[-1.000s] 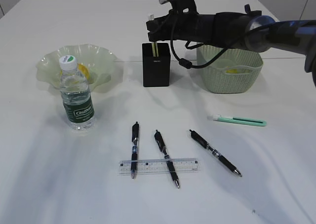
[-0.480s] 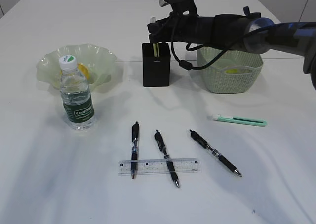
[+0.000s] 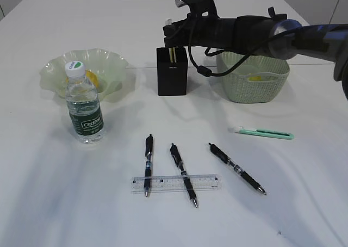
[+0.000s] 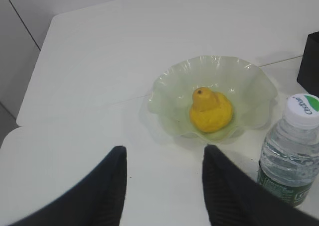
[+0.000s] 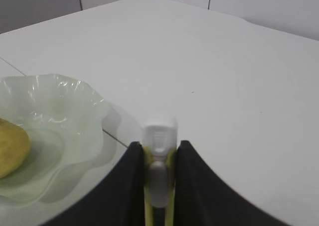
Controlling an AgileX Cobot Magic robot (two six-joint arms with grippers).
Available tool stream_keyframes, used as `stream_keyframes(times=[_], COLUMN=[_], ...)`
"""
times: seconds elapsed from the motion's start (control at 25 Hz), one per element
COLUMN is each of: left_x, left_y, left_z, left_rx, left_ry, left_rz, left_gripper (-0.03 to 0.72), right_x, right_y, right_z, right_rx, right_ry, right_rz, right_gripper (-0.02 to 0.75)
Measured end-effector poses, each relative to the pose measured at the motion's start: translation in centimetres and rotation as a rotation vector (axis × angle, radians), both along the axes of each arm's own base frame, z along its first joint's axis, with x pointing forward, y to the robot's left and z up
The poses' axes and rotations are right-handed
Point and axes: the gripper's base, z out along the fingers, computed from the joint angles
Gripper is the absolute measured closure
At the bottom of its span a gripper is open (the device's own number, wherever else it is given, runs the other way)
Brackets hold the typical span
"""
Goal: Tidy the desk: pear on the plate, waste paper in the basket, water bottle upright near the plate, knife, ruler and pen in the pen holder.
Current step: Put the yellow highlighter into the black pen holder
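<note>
My right gripper [image 3: 169, 30] is shut on a yellow-green utility knife [image 5: 159, 132] with a white end and holds it upright over the black pen holder [image 3: 172, 78]. The knife's lower end [image 3: 172, 54] is inside the holder. A second, green knife [image 3: 264, 132] lies on the table at the right. Three black pens [image 3: 148, 162] [image 3: 182, 173] [image 3: 236, 168] and a clear ruler [image 3: 175, 183] lie in front. The pear [image 4: 211, 109] sits on the green plate [image 4: 169, 94]. The water bottle [image 3: 85, 106] stands upright beside the plate. My left gripper [image 4: 164, 154] is open and empty, short of the plate.
The green woven basket [image 3: 253, 78] stands right of the pen holder, under my right arm, with something yellow inside. The arm's cable hangs between the holder and the basket. The ruler lies under two of the pens.
My right gripper has come down a little, and the knife has sunk deeper into the pen holder. Nothing else has moved.
</note>
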Motion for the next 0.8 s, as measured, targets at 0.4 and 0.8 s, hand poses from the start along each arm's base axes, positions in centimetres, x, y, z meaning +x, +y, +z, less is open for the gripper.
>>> stream_keyframes(times=[0.4,0.8], left_x=[0.00,0.00], left_y=[0.00,0.00], left_z=[0.00,0.00], left_rx=[0.000,0.000], left_ry=[0.000,0.000], left_rz=[0.000,0.000], left_gripper=[0.340,0.340], right_x=[0.03,0.04], right_y=[-0.05,-0.06], right_z=[-0.02,-0.02], right_rx=[0.022,0.040], right_ry=[0.019,0.034], right_rz=[-0.013,-0.021], right_gripper=[0.552,0.540])
